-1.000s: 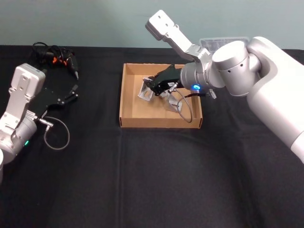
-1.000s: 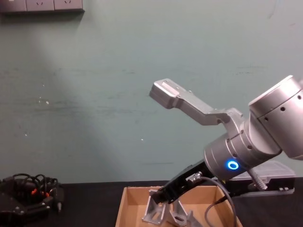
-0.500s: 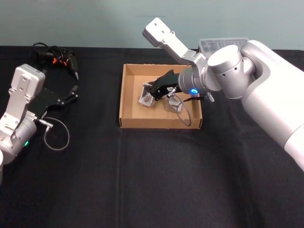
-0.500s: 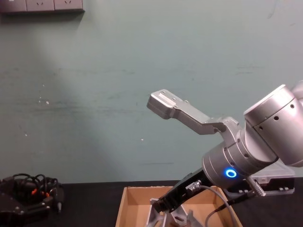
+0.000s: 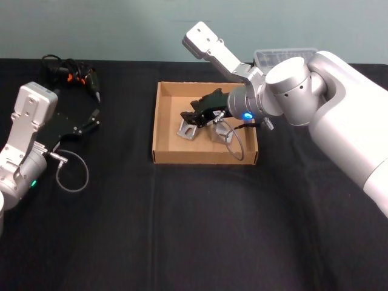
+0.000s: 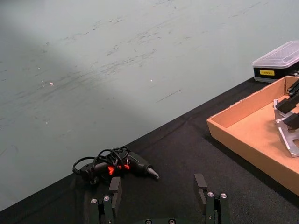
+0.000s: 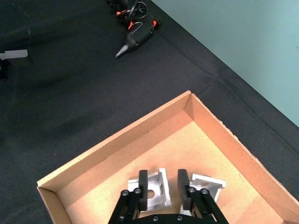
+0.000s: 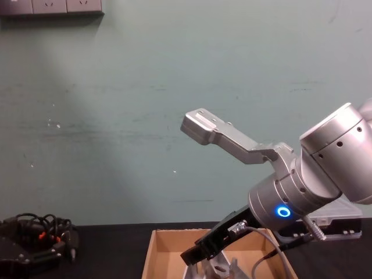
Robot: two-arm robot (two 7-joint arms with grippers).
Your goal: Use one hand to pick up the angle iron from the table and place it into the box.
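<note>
1. The angle iron lies on the floor of the box, beside a second bracket.
2. The right gripper hangs over it inside the box, fingers apart and holding nothing.
3. The left gripper rests spread open over the table, near a glue gun.

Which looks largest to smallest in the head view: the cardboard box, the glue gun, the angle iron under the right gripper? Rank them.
1. The box, clearly the largest.
2. The glue gun with its bundled cord, far left on the table.
3. The angle iron in the box, beneath the open right gripper.
</note>
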